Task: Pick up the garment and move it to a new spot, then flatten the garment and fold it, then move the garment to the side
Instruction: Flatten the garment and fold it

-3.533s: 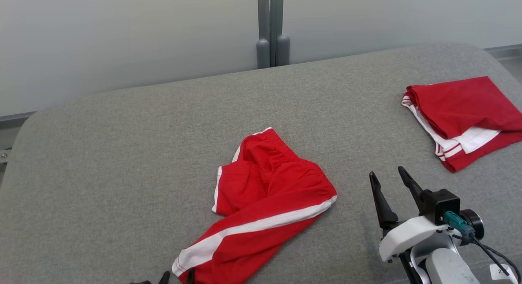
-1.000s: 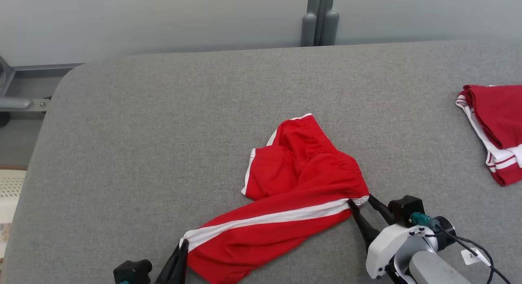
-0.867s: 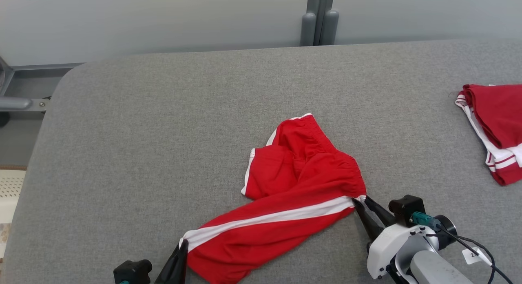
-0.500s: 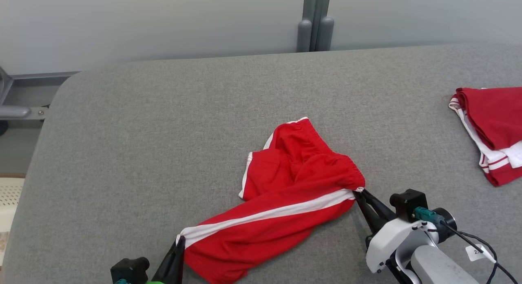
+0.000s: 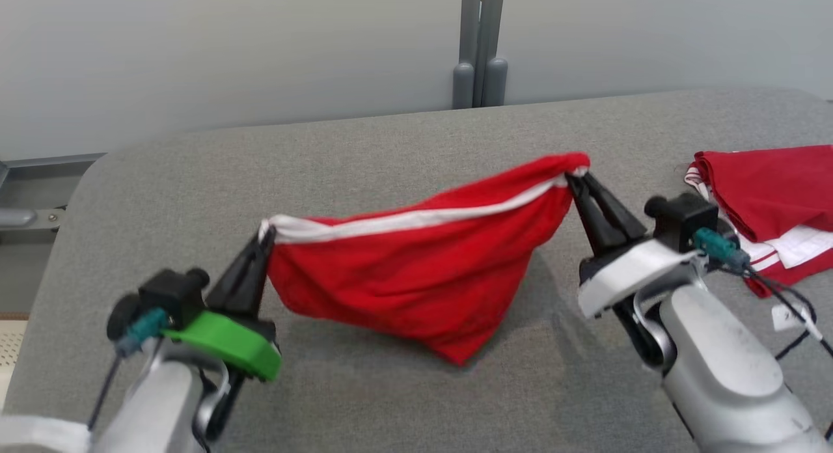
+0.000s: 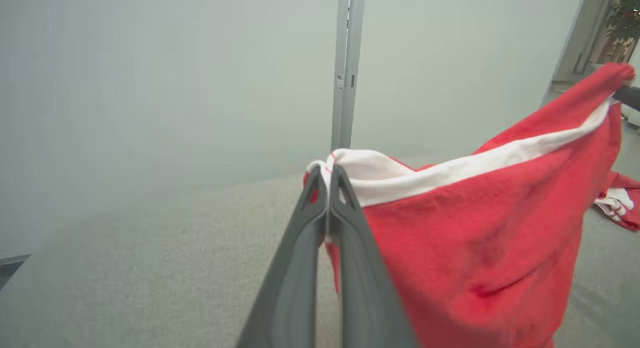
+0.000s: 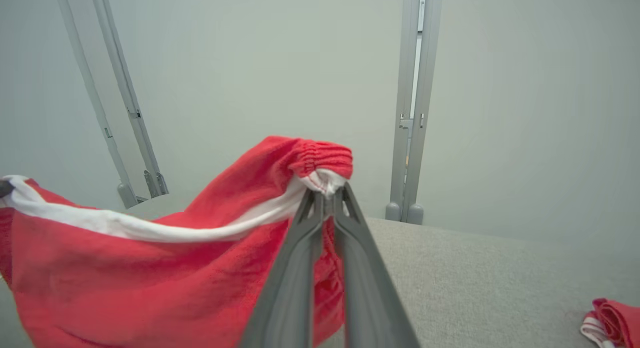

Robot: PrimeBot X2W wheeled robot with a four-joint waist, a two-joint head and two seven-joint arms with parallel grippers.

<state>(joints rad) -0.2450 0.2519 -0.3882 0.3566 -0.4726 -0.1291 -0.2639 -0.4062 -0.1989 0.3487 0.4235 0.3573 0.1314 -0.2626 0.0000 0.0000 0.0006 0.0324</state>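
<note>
The red garment (image 5: 403,277) hangs in the middle of the frame, above the grey worktop (image 5: 338,153). The left claw (image 5: 263,235) is closed on its left corner, the right claw (image 5: 574,176) on its right corner. A folded red cloth (image 5: 768,186) lies at the right edge.

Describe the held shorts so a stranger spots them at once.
On the grey table, look between the left gripper and right gripper. The red shorts hang there, lifted by their white-striped edge; the other red garment lies folded at the right.
</note>
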